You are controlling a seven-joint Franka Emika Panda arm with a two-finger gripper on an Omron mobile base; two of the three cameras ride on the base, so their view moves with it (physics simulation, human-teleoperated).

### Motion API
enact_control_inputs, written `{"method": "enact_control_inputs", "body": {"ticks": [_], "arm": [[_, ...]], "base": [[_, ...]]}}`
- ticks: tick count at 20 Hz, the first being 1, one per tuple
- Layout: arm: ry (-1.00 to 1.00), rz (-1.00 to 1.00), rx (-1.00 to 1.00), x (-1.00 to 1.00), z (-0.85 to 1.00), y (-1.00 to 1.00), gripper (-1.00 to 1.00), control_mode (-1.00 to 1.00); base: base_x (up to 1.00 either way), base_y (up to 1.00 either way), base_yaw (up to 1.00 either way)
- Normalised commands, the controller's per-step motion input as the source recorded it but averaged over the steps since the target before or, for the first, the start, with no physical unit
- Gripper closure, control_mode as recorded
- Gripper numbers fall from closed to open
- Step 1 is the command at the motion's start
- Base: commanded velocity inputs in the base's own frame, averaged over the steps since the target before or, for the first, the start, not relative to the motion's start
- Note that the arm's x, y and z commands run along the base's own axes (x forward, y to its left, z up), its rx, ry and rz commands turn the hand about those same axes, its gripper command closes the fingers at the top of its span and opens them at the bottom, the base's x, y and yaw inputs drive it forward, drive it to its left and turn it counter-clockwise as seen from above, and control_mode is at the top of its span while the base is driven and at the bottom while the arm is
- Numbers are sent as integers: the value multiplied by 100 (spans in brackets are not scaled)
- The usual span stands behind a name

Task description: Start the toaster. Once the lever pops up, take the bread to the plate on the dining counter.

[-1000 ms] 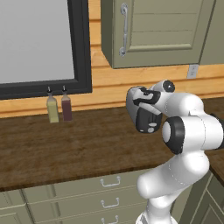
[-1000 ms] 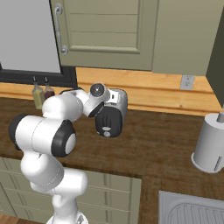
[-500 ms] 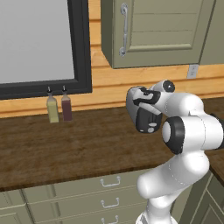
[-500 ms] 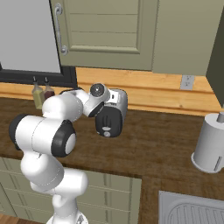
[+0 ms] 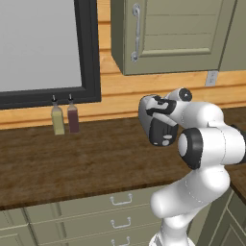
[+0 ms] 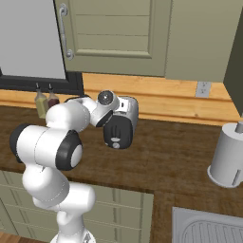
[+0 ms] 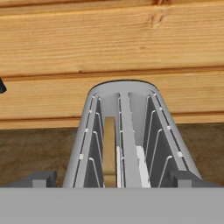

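Toaster (image 7: 124,131) on dark wood counter (image 5: 72,163), against plank wall (image 7: 109,48); fingers (image 7: 41,179) spread wide, holding nothing.

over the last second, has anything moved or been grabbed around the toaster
Nothing visibly changed. The arm holds the same pose over the wood counter, with the open gripper above the toaster and nothing gripped. The bread sits in its slot, and the two bottles and the paper towel roll are where they were.
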Motion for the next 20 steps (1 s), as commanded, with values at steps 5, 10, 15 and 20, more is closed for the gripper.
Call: {"method": "enact_control_inputs", "body": {"ticks": [5,10,15,20], "arm": [[0,0,0,0,0,0,-100,-100],[0,0,0,0,0,0,-100,-100],[0,0,0,0,0,0,-100,-100],[0,0,0,0,0,0,-100,-100]], "base": [[0,0,0],[0,0,0],[0,0,0],[0,0,0]]}}
